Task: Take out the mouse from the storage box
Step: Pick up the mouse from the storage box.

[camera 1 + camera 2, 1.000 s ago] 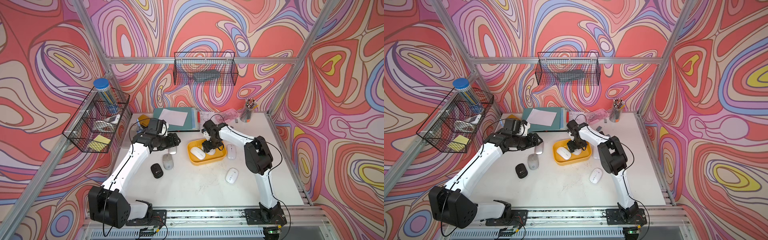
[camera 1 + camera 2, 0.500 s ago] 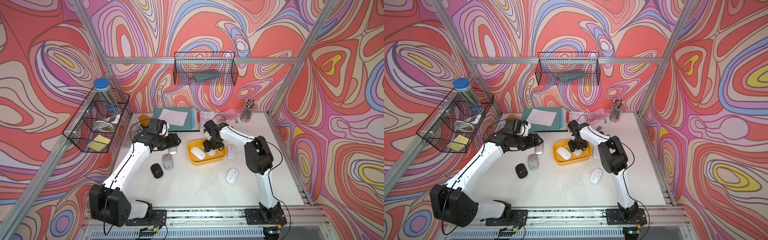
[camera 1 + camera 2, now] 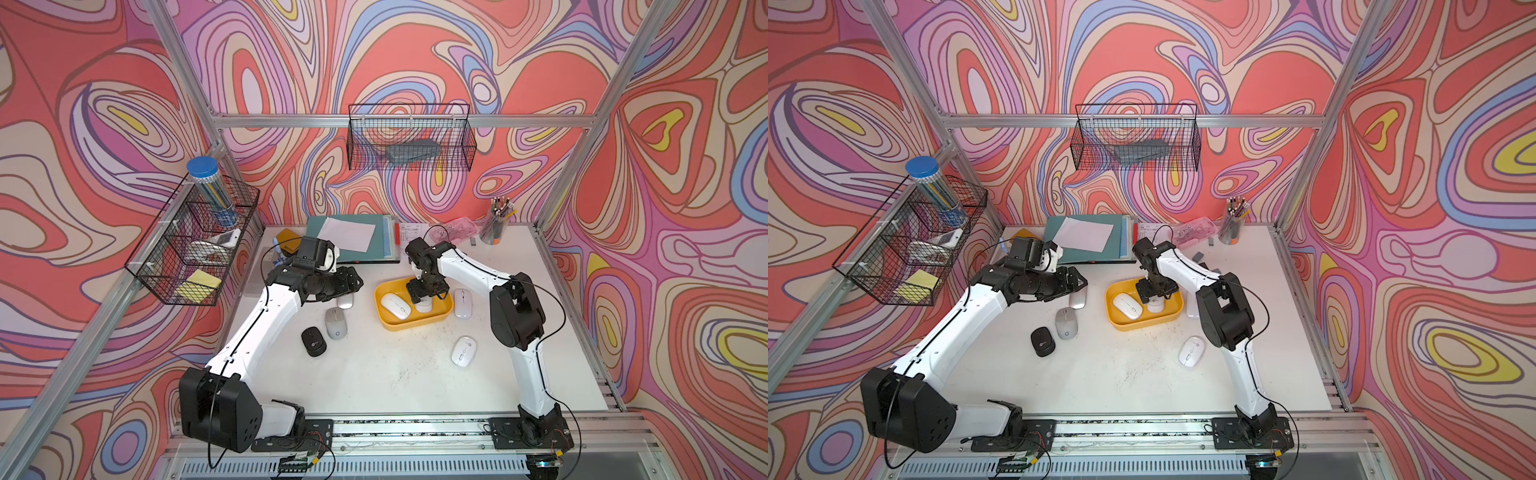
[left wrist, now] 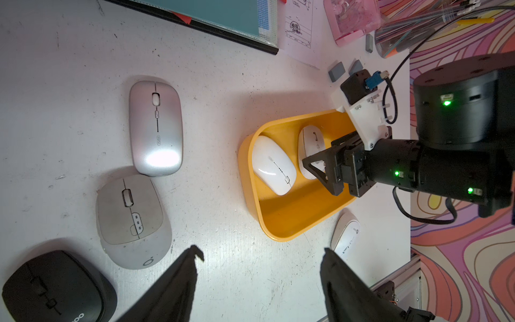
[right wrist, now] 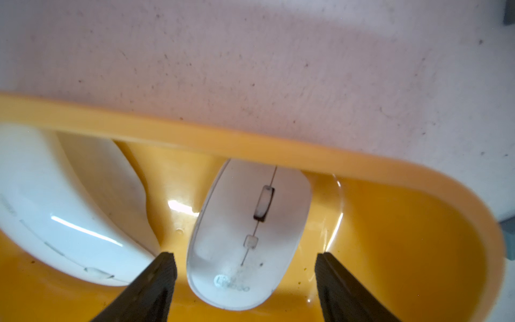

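The yellow storage box [image 3: 415, 327] [image 3: 1144, 323] sits mid-table with two white mice inside. The larger mouse [image 3: 395, 306] [image 5: 64, 217] lies at its left end. The smaller mouse [image 3: 424, 307] [image 5: 248, 223] lies beside it, directly under my right gripper [image 3: 424, 291] [image 5: 245, 259]. That gripper is open and low inside the box. Its fingers [image 5: 164, 267] stand on either side of the smaller mouse, with a gap on each side. My left gripper [image 3: 354, 282] [image 4: 262, 251] hovers open and empty over bare table left of the box [image 4: 295, 214].
Outside the box lie a silver mouse [image 3: 345, 300], a grey mouse [image 3: 336, 323] and a black mouse [image 3: 312, 341] on its left. A white mouse [image 3: 462, 303] lies close to its right wall and another [image 3: 464, 351] in front. Folders [image 3: 353, 237], a pink case [image 3: 455, 230] and a pen cup [image 3: 496, 224] line the back.
My right gripper's jaws have spread wider around the smaller mouse in the box. The left arm has barely moved.
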Motion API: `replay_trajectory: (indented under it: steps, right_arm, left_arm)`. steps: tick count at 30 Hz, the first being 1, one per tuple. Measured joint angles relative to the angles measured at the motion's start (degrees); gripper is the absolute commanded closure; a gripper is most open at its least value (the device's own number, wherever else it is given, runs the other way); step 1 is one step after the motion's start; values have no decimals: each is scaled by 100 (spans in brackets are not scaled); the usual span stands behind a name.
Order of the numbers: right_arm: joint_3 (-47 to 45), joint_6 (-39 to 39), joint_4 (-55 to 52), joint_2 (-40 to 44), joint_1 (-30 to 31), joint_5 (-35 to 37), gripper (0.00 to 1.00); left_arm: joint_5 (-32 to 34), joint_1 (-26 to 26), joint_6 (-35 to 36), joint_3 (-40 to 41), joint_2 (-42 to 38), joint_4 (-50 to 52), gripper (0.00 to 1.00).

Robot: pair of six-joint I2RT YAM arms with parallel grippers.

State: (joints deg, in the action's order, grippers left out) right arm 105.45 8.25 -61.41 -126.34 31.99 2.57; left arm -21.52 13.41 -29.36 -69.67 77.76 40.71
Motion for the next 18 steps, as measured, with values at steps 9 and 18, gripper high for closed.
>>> replay_trajectory:
  steps: [9,18]
  right_arm:
    - [514,455,-251,-289,57,125,16]
    - [-374,1873,-24,-96,57,107,17]
  left_arm:
    - [-26,0,0,0,2,0,26]
    - [-90,0,-2,0,2,0,26]
